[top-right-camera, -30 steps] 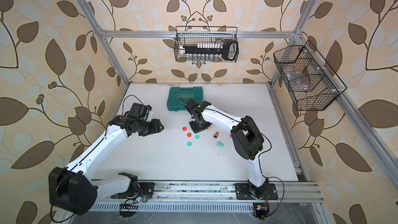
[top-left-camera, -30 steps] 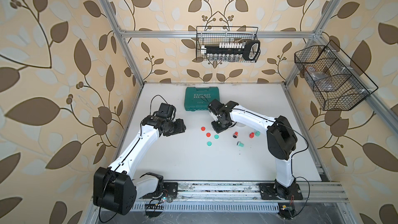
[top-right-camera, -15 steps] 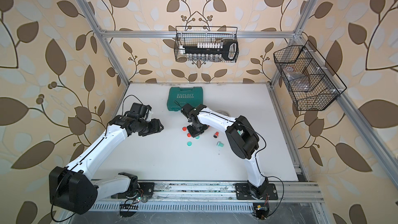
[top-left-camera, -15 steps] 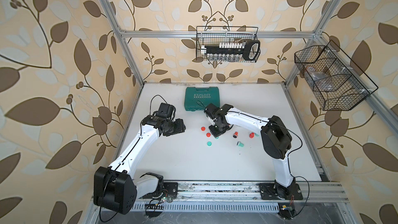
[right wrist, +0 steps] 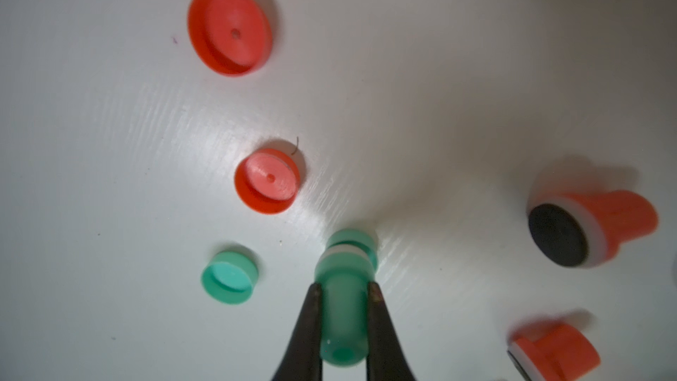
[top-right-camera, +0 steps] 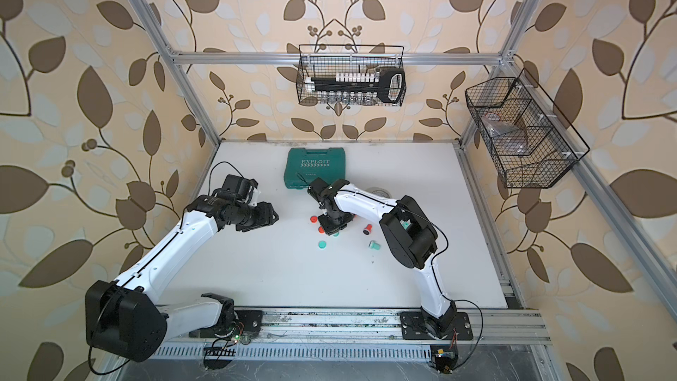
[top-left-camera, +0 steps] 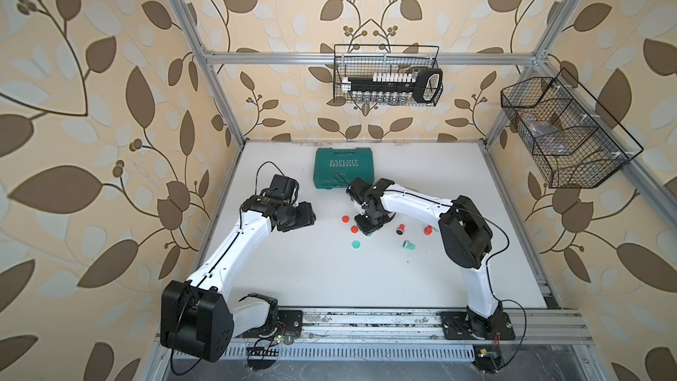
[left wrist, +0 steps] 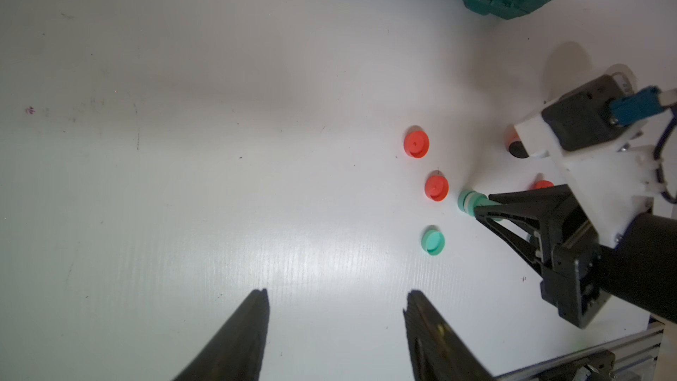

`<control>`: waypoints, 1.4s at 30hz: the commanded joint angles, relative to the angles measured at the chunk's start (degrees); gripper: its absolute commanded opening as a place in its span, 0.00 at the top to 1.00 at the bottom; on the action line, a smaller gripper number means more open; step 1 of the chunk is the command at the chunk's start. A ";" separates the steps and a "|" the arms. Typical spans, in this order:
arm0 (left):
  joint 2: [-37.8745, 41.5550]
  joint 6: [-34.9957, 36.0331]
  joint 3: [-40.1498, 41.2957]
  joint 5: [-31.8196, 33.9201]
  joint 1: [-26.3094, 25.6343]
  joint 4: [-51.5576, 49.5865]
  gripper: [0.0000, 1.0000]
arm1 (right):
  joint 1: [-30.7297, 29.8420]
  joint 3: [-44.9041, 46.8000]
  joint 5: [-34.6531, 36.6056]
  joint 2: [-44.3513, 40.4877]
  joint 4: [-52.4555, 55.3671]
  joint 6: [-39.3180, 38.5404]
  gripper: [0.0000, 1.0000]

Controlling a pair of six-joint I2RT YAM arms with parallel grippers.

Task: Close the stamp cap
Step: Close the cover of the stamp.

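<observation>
Right gripper (right wrist: 344,289), nearly shut, is clamping the stem of a small green plastic stamp (right wrist: 346,262). A fitted green cap (right wrist: 352,238) is sitting over the stamp's foot, past a white band. That end is pointing down at the white tabletop (right wrist: 110,141); contact cannot be told.

Near the fingertips, a loose green round cap (right wrist: 229,276) is lying open side up. Just past the stamp's foot, a nearer red round cap (right wrist: 269,181) is resting on the tabletop, with a farther red round cap (right wrist: 230,29) beyond it.

On the gripper's other side, a red plastic stamp with a black pad (right wrist: 589,232) and a second red plastic stamp (right wrist: 553,353) are lying on their sides. In a top view, a second green stamp (top-left-camera: 409,246) is lying near them.

Farther off, a dark green plastic case (top-left-camera: 342,172) is showing white lettering, "EXPLOIT", above a row of chevrons.

Left gripper (left wrist: 337,293) is hovering well apart from the stamps, jaws standing wide, holding nothing.
</observation>
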State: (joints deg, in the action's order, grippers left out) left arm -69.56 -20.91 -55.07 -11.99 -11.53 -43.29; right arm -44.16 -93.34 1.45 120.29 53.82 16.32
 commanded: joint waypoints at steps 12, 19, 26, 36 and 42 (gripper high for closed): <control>-0.22 1.49 -1.89 -1.18 0.81 0.31 0.38 | -0.57 -0.65 0.89 0.76 0.92 0.55 1.00; -0.49 1.54 -1.97 -1.38 0.89 0.30 0.38 | -0.56 -0.04 1.72 -0.29 0.93 0.38 1.00; -0.66 1.54 -2.05 -1.63 0.98 0.24 0.38 | -0.56 0.68 2.33 -0.28 0.85 0.21 1.00; -0.58 1.55 -1.96 -1.63 1.07 0.32 0.38 | -0.57 0.78 1.33 0.55 1.01 0.03 1.00; -0.66 1.55 -1.95 -1.80 1.07 0.31 0.38 | -0.61 1.37 0.75 1.26 0.78 0.03 1.00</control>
State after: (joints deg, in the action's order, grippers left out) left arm -70.26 -20.88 -55.09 -13.10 -11.14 -43.29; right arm -44.38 -93.12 2.72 120.31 53.95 16.29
